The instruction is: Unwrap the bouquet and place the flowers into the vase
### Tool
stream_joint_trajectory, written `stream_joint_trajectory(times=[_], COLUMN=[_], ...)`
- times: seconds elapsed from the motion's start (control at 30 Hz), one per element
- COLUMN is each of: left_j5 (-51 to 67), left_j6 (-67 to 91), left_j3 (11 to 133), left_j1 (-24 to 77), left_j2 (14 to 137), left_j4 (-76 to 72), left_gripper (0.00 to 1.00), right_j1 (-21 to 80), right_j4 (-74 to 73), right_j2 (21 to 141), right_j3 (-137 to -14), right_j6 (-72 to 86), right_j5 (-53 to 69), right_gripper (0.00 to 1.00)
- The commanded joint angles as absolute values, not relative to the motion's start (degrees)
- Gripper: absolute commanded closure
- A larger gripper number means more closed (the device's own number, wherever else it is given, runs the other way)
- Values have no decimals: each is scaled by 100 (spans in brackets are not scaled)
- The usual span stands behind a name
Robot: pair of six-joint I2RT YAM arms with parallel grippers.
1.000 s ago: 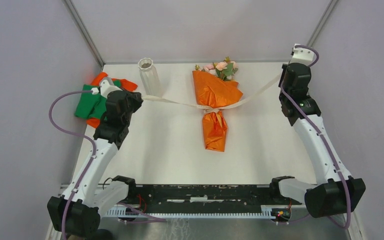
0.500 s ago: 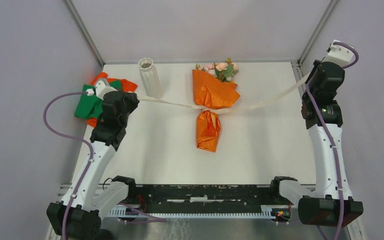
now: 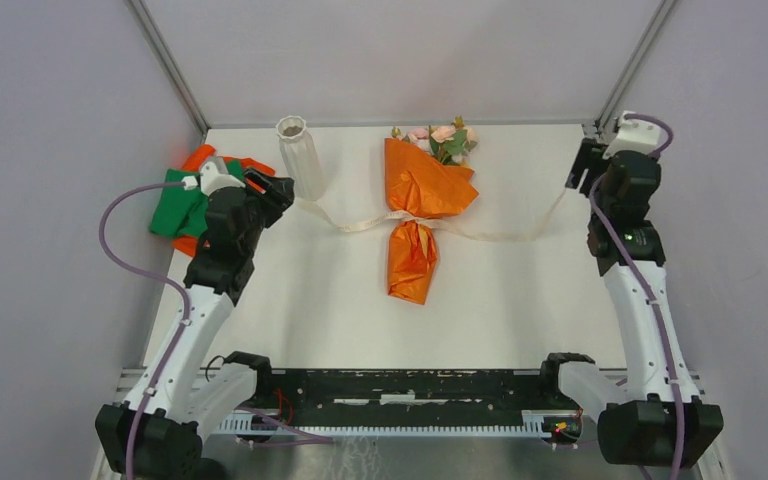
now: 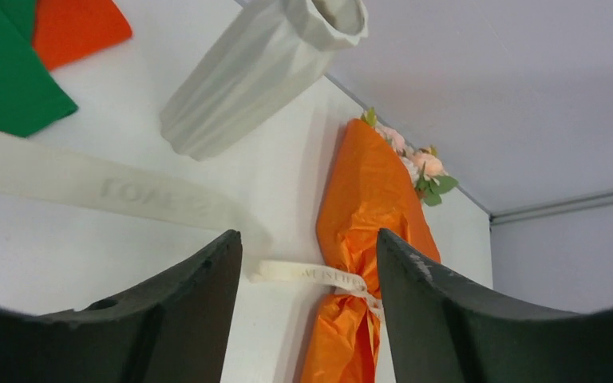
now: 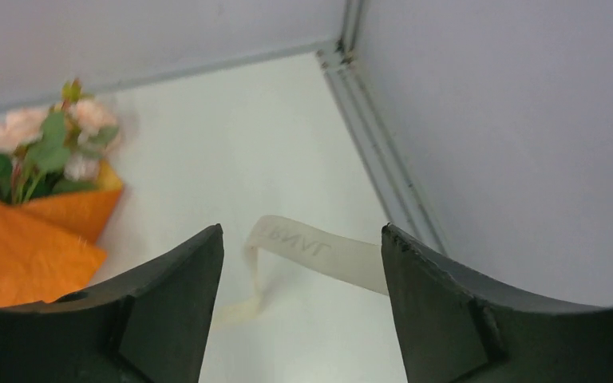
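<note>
The bouquet (image 3: 422, 205) lies mid-table in orange paper, its narrow tail pointing toward me. Pink flowers (image 3: 442, 138) with green leaves stick out at its far end. A cream ribbon (image 3: 360, 222) still circles its waist, and both ends are falling slack toward the table. The whitish ribbed vase (image 3: 300, 158) stands upright at the back left. My left gripper (image 3: 275, 190) hovers open just right of the cloths, with the ribbon (image 4: 88, 187) falling beyond its fingers. My right gripper (image 3: 585, 165) is open near the back right corner, and the ribbon's end (image 5: 319, 251) curls between its spread fingers.
Green and orange cloths (image 3: 182, 205) lie bunched at the left edge behind my left arm. Grey walls enclose the table on three sides. A metal rail (image 5: 375, 136) runs along the right edge, close to my right gripper.
Both grippers have opened and let go of the ribbon, which is falling slack toward the table. My right arm has shifted slightly, still up by the right wall. The bouquet's tail shifted slightly left.
</note>
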State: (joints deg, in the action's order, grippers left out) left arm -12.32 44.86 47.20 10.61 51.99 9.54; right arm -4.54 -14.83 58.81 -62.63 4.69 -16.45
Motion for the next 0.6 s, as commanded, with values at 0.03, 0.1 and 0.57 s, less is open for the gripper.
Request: stream_joint_trajectory(times=[0.03, 0.1, 0.57], left_j5=[-337, -638, -793], left_j6=[3997, 3819, 3874], left_j3=[4705, 4799, 4996], left_j1=[1434, 1905, 3522], left_j2=[5454, 5640, 8345], left_j4=[59, 18, -1303], left_gripper=[26, 26, 27], right_j1=[689, 1266, 3348], right_j4=[-1018, -962, -447], right_j2=[6012, 6286, 8650], right_j3=[-5713, -5676, -6167], right_j6=[247, 155, 144], right_j5=[-1204, -1353, -1361], right_gripper=[21, 22, 44])
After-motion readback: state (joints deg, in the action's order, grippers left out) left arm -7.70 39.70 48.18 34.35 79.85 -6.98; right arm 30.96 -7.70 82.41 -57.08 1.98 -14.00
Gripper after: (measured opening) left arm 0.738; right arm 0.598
